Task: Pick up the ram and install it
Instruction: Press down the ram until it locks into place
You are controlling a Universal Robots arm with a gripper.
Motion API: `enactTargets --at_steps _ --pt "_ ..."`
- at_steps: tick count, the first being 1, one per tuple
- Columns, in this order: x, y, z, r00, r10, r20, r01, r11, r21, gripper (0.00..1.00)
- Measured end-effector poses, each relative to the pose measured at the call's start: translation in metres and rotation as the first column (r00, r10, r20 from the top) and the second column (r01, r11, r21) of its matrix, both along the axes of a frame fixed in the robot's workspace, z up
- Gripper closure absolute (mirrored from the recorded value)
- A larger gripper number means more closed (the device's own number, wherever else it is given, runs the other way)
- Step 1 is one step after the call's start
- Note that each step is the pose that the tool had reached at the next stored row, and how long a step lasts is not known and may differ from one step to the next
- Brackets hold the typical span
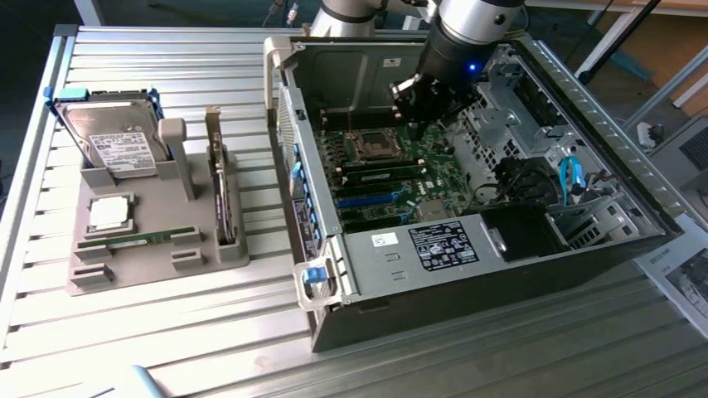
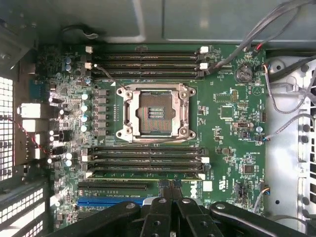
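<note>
1. The claw (image 1: 426,104) hangs inside the open computer case (image 1: 619,240), over the green board (image 2: 232,128).
2. Its fingers (image 2: 166,193) are pinched shut, with nothing between them.
3. The ram (image 1: 142,239) stands on its long edge in the gray holder (image 1: 138,269) on the surface (image 1: 166,348), well apart from the claw.
4. It sits just below the silver chip (image 1: 111,212).

A table (image 1: 166,332) of silver slats carries everything. On it sit a grey parts holder (image 1: 144,265) and an open computer case (image 1: 465,274), side by side.
</note>
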State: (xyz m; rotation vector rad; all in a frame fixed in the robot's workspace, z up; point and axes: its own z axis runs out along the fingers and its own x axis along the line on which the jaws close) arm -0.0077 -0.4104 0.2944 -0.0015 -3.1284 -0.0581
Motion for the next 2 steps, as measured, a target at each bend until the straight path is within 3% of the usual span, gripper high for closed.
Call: enactTargets --at_steps 2 --pt "0.0 0.0 0.0 1.0 0.0 0.0 0.0 1.0 0.0 0.89"
